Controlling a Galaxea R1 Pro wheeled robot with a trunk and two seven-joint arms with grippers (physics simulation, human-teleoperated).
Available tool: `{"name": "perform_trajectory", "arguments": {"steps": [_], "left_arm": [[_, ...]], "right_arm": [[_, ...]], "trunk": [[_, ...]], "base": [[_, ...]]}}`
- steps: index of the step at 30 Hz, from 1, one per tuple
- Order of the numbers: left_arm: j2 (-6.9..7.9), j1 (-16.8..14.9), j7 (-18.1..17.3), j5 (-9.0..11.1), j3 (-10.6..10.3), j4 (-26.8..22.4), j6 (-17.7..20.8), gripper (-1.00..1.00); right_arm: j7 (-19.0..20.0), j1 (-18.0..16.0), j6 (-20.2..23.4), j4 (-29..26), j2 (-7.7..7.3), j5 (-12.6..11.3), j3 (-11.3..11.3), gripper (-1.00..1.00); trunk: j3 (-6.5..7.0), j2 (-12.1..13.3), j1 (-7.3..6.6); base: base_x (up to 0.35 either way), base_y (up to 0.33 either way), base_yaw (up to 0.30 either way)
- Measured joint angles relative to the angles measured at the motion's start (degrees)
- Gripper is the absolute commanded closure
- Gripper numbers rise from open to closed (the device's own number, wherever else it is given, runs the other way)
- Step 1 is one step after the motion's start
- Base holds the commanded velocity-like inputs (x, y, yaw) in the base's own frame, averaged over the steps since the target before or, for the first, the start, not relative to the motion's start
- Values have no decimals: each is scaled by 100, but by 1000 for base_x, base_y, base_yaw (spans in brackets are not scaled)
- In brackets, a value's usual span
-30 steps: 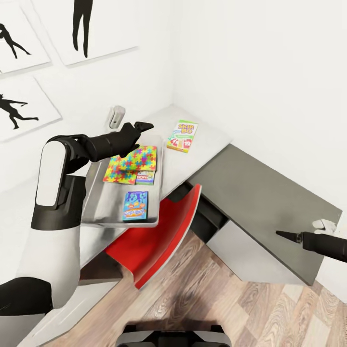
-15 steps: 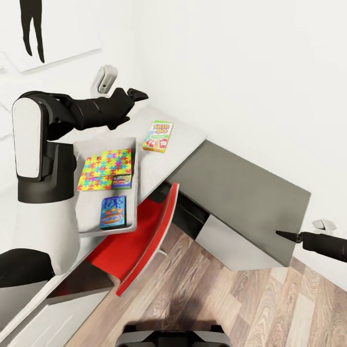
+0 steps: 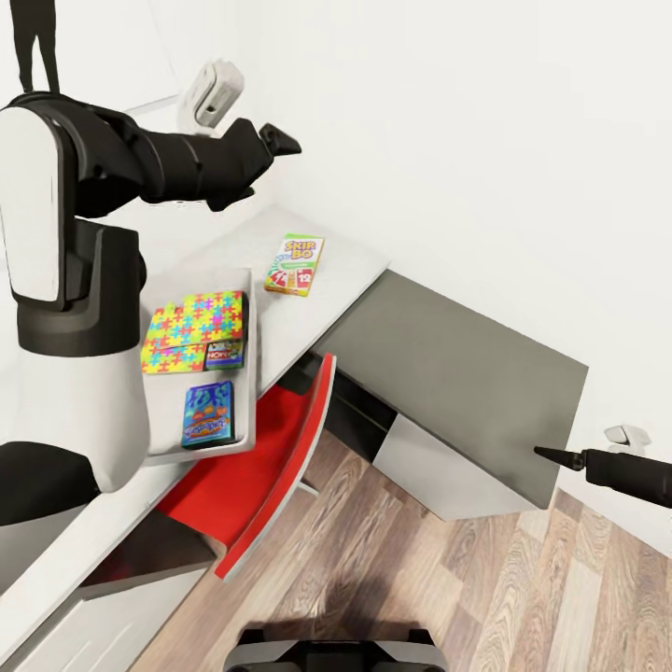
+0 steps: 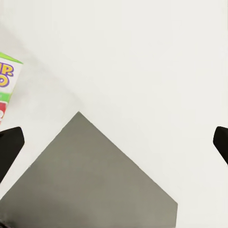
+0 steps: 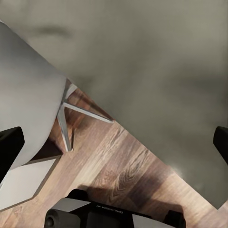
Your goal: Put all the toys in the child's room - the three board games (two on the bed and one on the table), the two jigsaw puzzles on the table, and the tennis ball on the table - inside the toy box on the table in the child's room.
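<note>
Skip-Bo board game (image 3: 295,265), a flat white printed box, lay on the pale speckled worktop (image 3: 350,257), beside the clear bin (image 3: 254,308). Likely light, stiff, slick; grip its long edges. Left pincer (image 3: 277,140) hung released above; right pincer (image 3: 558,456) released too.

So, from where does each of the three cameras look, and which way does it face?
Head view: from the head, down at the table, toy box, Skip-Bo board game, red chair; both arms show.
Left wrist view: on the left arm, down over the table's dark top; left gripper jaws wide apart.
Right wrist view: on the right arm, down at the wood floor; right gripper jaws apart.
Shared: head and left wrist views both show the board game.
</note>
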Motion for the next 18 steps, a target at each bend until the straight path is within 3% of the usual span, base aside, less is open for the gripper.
{"name": "perform_trajectory", "arguments": {"steps": [6,14,18], "left_arm": [[39,-128,297,16,-264,122,0,-100],[58,-172,685,7,-929,579,-61,-100],[66,-152,740,-8,-1128,762,-78,-100]], "right_arm": [[0,0,-3,0,1,0,2,-100],[0,0,-8,0,1,1,1,-100],[0,0,-11,0,1,1,3,-100]], "trunk": [[0,0,0],[0,1,0],[0,1,0]], "base": [[0,0,-9],[0,0,-3],[0,0,-1]]}}
